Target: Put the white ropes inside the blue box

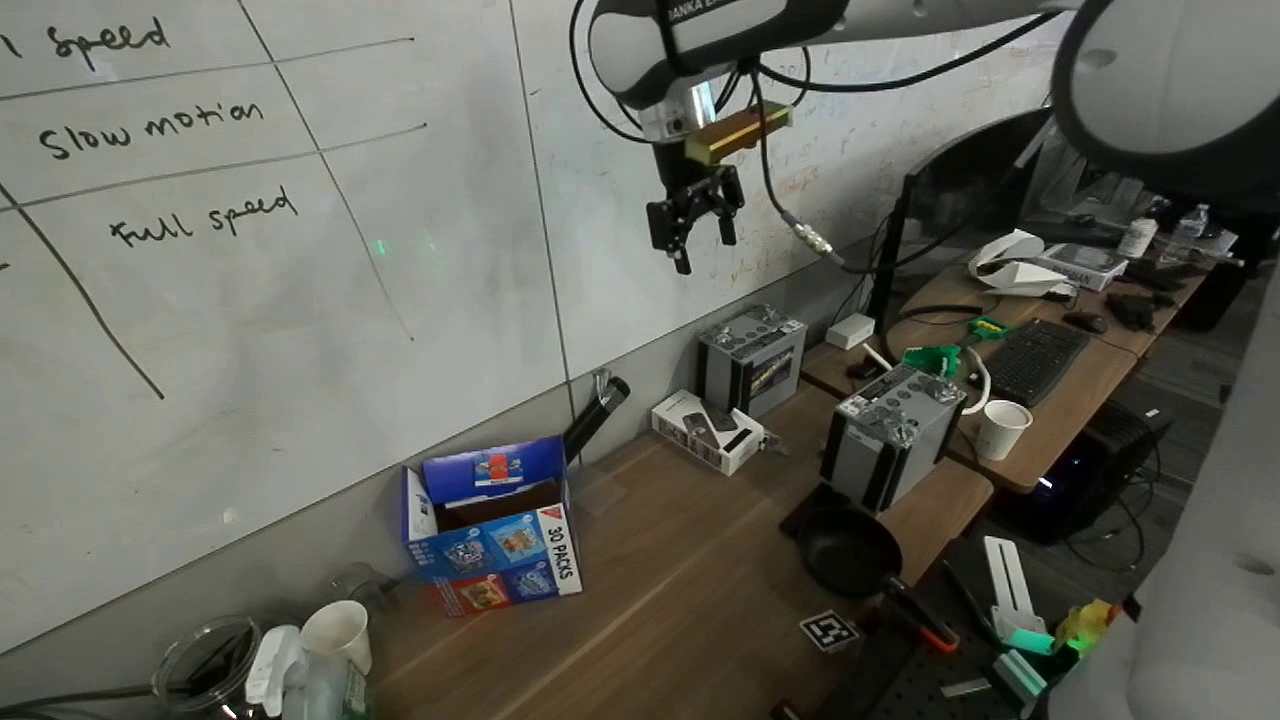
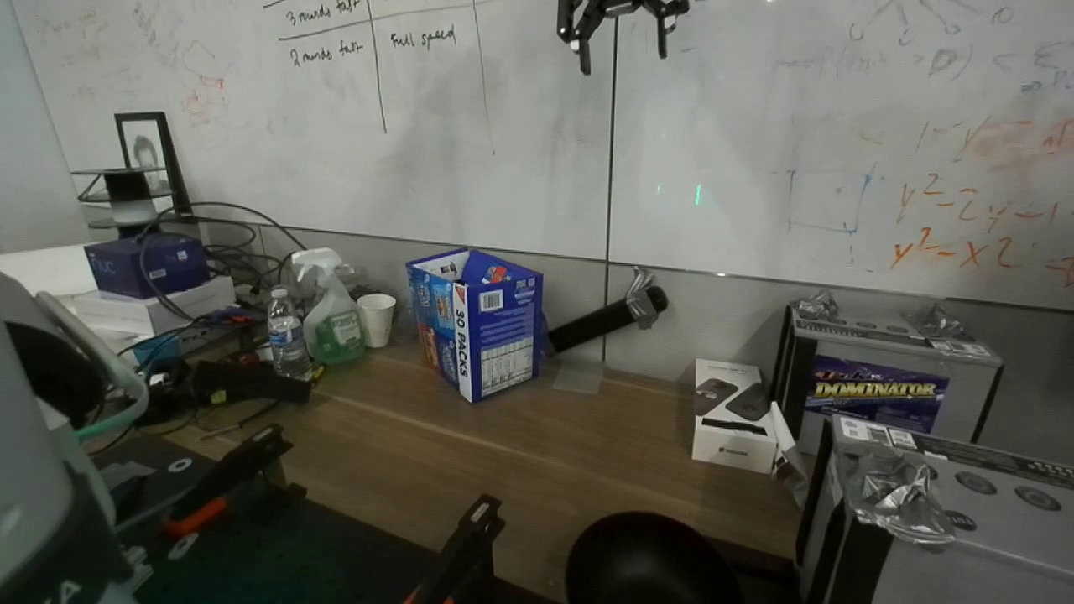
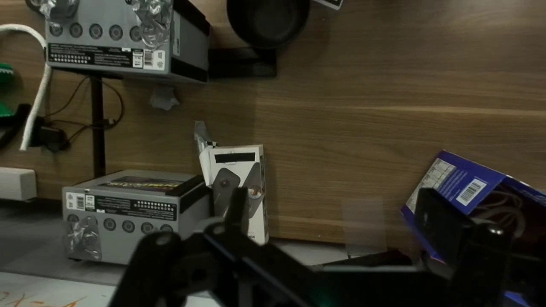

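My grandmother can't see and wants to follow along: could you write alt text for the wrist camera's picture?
White ropes lie looped inside an open blue box at the picture's lower right, partly hidden by the open, empty black pincer. Also in view: a wooden table, a white carton, two grey cases and a black pan.

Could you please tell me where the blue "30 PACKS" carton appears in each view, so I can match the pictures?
In an exterior view: blue carton, lower left of centre.
In an exterior view: blue carton, just left of centre.
In the wrist view: blue carton, lower right, cut off, partly behind the gripper.
Shared landmark: white carton printed with dark devices.
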